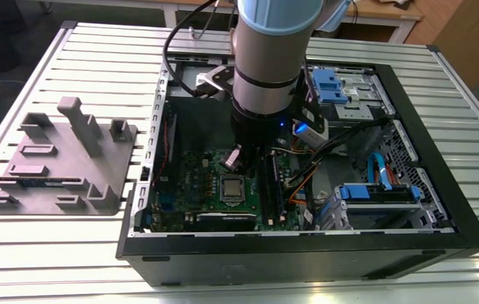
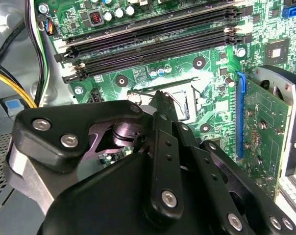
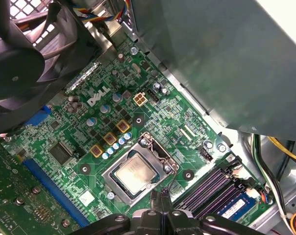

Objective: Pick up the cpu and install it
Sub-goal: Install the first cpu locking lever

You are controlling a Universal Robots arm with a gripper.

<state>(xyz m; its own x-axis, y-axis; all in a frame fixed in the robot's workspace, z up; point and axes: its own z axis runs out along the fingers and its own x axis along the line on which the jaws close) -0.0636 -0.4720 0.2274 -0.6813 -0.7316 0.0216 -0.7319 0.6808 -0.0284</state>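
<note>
A pale slatted metal desk (image 1: 37, 253) carries an open black computer case (image 1: 307, 256) lying on its side. The grey robot arm (image 1: 265, 63) reaches down into the case, over the green motherboard (image 3: 84, 142). The black fingers (image 2: 162, 127) are drawn narrowly together with nothing between them, tips close to the socket's edge. The small square silvery-grey cpu (image 3: 135, 175) lies flat inside the rectangular metal socket frame (image 3: 110, 172), ungripped.

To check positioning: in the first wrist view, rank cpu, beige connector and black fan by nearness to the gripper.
1. cpu, in its socket, close by the gripper.
2. beige connector, mid-board.
3. black fan, at the case wall.
</note>
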